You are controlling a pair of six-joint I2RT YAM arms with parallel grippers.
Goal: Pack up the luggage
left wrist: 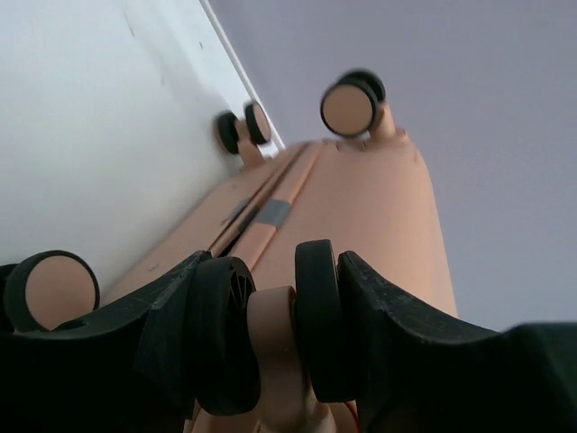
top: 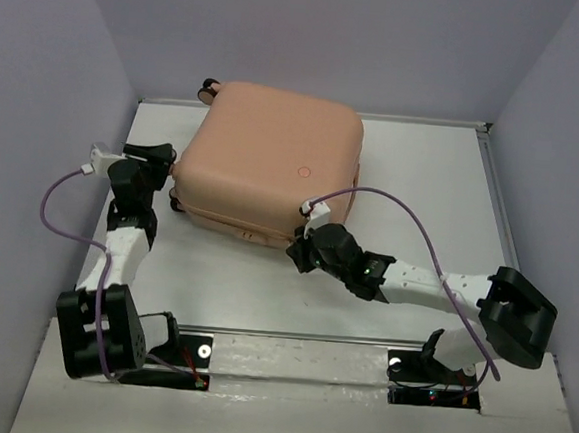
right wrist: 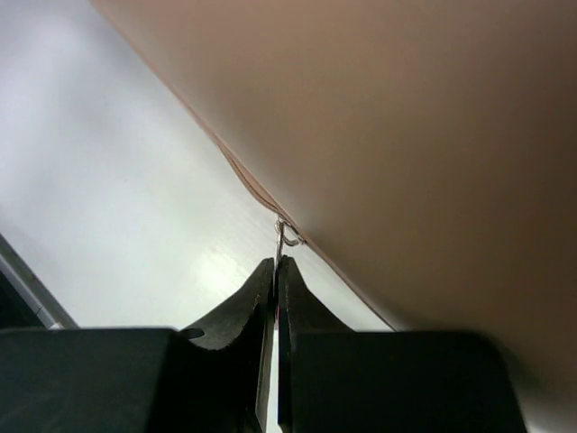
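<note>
The luggage is a peach-pink hard-shell suitcase lying closed and flat at the back middle of the table, with a small round dot on its shell. My left gripper is at its left side, shut on a double caster wheel; the fingers squeeze both black discs. Other casters show further along the shell. My right gripper is at the suitcase's near edge, shut on a thin metal zipper pull that hangs from the zip line of the luggage.
The white table is walled by grey panels at the back and on both sides. A raised rim runs along the back and right edges. The arm bases sit on a metal strip at the near edge.
</note>
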